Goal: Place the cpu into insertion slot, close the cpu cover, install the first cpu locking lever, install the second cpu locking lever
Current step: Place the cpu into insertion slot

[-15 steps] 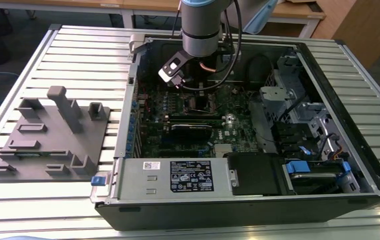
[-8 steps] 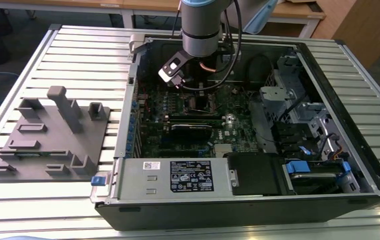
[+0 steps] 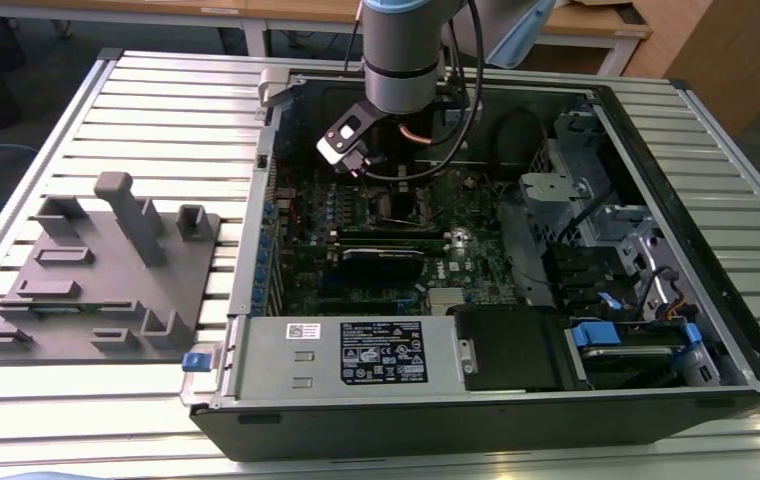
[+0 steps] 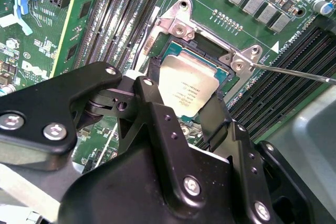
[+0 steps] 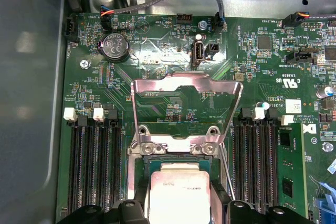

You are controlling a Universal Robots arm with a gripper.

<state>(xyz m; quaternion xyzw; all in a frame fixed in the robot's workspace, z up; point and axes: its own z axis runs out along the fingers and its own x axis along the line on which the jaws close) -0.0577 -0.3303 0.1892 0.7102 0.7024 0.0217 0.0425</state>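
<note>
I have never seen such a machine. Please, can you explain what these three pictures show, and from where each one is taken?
A robot arm reaches into an open computer case lying on a slatted metal table. The exterior view sees this from off the arm. A grey tray of holders lies at that view's left. The two wrist views come from cameras riding on the arm, looking at the green motherboard. There the gripper is at the cpu, which lies at the insertion slot. Whether it grips the cpu, I cannot tell. The cpu cover stands open.
</note>
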